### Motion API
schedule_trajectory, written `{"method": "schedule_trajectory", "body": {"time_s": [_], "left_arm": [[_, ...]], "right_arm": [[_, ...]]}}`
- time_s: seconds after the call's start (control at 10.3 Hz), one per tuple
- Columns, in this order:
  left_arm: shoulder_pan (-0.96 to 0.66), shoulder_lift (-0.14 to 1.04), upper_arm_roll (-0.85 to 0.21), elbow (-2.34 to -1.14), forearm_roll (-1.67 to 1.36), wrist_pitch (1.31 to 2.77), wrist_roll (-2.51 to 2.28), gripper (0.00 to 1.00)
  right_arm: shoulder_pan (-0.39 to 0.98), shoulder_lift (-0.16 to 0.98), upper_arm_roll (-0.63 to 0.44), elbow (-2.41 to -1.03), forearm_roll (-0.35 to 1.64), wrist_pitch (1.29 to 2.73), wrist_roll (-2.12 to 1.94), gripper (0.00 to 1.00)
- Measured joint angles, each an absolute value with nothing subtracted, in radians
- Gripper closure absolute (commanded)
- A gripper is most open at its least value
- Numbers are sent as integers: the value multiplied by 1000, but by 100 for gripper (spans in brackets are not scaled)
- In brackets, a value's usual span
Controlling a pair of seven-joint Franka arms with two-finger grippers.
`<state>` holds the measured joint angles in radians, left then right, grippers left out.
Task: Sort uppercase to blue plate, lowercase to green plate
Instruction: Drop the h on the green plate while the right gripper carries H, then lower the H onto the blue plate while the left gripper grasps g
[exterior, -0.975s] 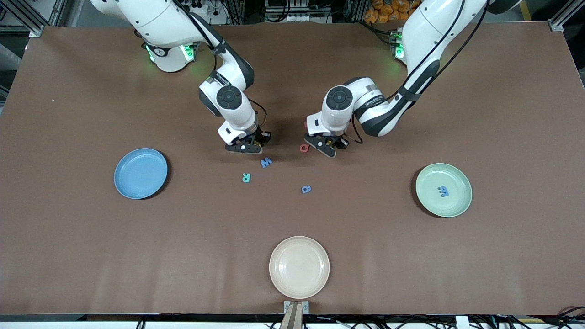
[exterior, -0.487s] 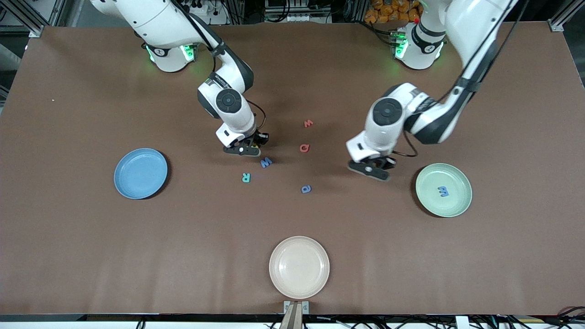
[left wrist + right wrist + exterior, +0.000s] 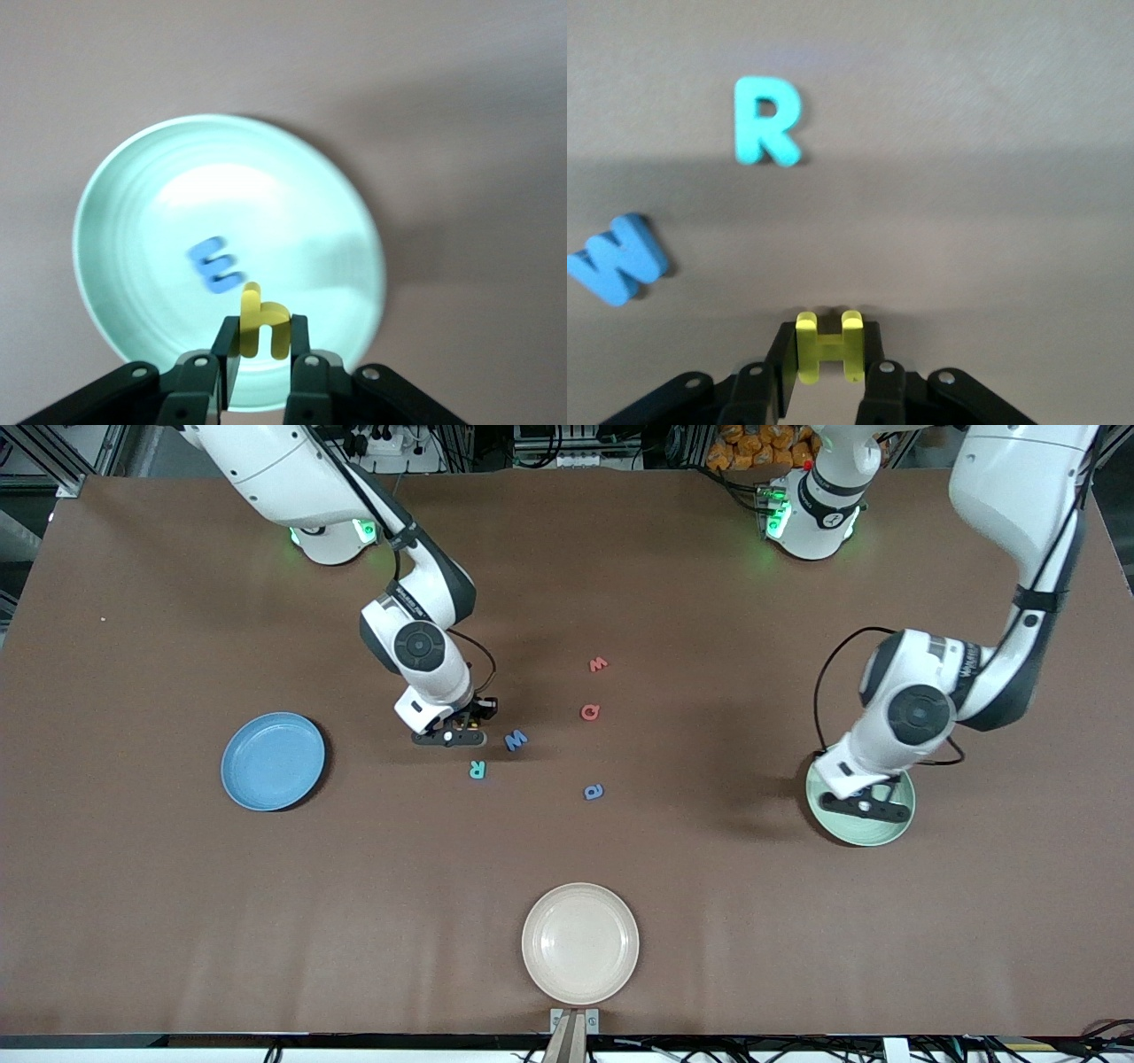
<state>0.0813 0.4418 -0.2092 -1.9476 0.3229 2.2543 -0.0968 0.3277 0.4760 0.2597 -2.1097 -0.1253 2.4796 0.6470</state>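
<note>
We see the left arm reaching from its base down toward its own end of the desk [image 3: 177,921], its wrist bent so that the left gripper [image 3: 257,354] hangs over the green plate [image 3: 899,828]; the gripper is closed on the yellow h [image 3: 260,326]. In that plate lies the blue m [image 3: 214,264].

The right arm bends forward over mid-desk, and the right gripper [image 3: 826,359] is closed on the yellow H [image 3: 826,347], low over the desk just beside the blue W [image 3: 516,740] and the teal R [image 3: 477,770].

The blue plate [image 3: 272,761] at the right arm's end holds no letter, nor does the cream plate [image 3: 579,942], nearest the front camera.

Loose on the desk lie the red w [image 3: 598,663], the red Q [image 3: 590,711] nearer the camera, and the blue a [image 3: 594,791] nearer still.
</note>
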Motion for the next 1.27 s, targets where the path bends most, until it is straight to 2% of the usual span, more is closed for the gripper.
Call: {"method": "schedule_trajectory", "body": {"time_s": [0.1, 0.29, 0.58, 0.78, 1.27], "left_arm": [[81, 468, -172, -1935, 309, 2258, -60, 0], [78, 513, -154, -1917, 308, 2281, -51, 0], [23, 488, -194, -1884, 293, 2274, -40, 0], [-73, 462, -253, -1848, 289, 2256, -40, 0], [-343, 480, -260, -1738, 227, 2248, -52, 0]], "right_arm": [[318, 472, 249, -2095, -126, 2446, 596, 74], [300, 454, 206, -2061, -126, 2359, 463, 74], [280, 420, 97, -2049, -126, 2312, 219, 74], [275, 418, 1, -2049, -126, 2311, 34, 74], [253, 384, -193, -2035, -44, 2208, -386, 71]]}}
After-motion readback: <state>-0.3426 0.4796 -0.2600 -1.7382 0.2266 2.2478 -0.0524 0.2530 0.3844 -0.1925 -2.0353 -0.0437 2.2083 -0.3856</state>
